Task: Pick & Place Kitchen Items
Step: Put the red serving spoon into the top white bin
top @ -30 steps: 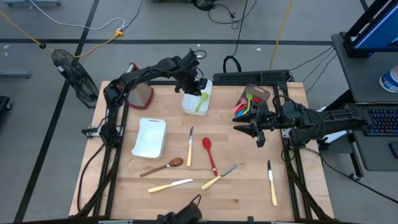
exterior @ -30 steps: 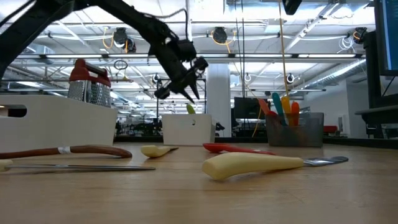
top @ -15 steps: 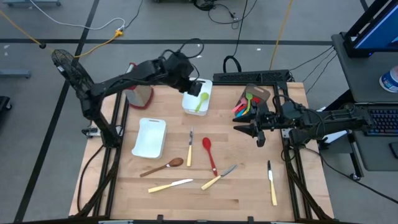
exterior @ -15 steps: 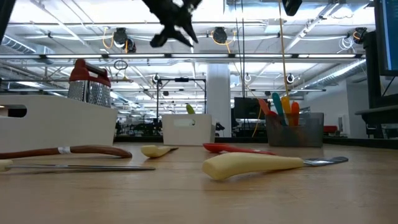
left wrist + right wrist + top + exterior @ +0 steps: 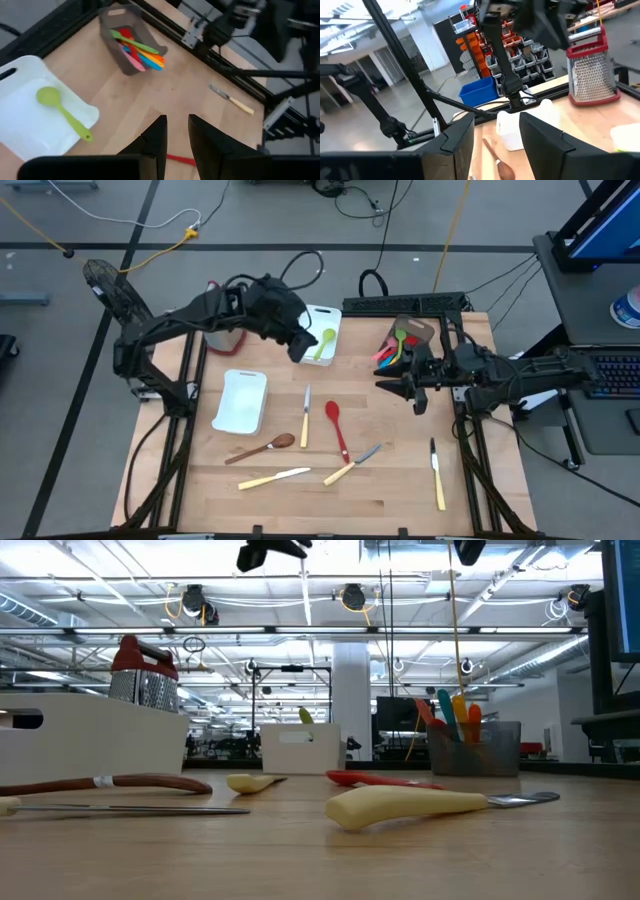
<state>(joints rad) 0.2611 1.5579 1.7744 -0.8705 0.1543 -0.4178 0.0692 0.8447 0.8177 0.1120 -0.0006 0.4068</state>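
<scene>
My left gripper hangs high above the table beside the far white tub, fingers a little apart with nothing between them. A green spoon lies in that tub. My right gripper waits open and level at the right, near the brown holder full of coloured utensils. On the board lie a red spoon, a wooden spoon and cream-handled knives.
A second white tub stands at the left of the board. The red-topped grater stands at the far left corner, partly under my left arm. A black frame rail runs along the far edge.
My left gripper has risen from just above the far tub, nearly out of the top of the low view, and drawn a little toward the table's near-left while rolling at the wrist. The green spoon stays lying in the tub.
</scene>
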